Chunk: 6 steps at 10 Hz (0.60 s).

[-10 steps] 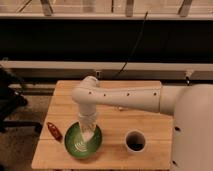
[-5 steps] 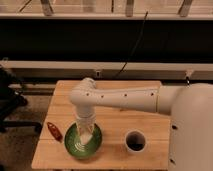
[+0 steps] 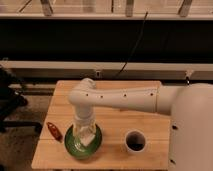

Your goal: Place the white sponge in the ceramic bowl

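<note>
Claw (image 3: 85,136) hangs right over the green ceramic bowl (image 3: 75,147) with the white sponge (image 3: 88,139) seemingly pinched across its sides; it's light, squishy stuff, so no slipping worries.

Red tool (image 3: 54,131) left, dark-inside cup (image 3: 135,141) right, wooden table (image 3: 125,120).

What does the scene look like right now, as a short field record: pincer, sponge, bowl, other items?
pincer: down over the bowl, arm reaching in from the right
white sponge: pale block at the pincer tip, inside the bowl's rim
ceramic bowl: green, near the table's front edge
cup: white with dark inside, right of the bowl
red object: left of the bowl, on the table
table: light wood
</note>
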{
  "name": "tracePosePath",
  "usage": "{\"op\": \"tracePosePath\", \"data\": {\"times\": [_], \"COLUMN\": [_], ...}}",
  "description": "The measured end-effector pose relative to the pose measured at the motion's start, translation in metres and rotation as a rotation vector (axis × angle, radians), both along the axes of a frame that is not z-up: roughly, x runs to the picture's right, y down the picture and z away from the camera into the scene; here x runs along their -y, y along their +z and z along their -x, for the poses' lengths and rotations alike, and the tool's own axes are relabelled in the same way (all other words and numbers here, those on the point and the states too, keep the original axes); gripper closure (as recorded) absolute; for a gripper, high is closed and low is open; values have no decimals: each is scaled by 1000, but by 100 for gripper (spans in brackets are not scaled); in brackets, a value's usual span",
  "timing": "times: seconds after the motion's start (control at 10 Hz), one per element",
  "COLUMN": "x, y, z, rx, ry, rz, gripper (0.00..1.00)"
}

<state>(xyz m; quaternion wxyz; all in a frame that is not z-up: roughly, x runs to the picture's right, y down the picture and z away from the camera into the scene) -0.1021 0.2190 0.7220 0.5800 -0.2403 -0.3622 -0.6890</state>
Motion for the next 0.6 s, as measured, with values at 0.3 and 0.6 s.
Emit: {"op": "tracePosePath", "data": {"times": [0.3, 0.6], "x": [3, 7], "y": [-2, -3], "z": [3, -3], "rx": [7, -3], "ry": [6, 16], "rz": [-7, -10], "gripper": [20, 24]}}
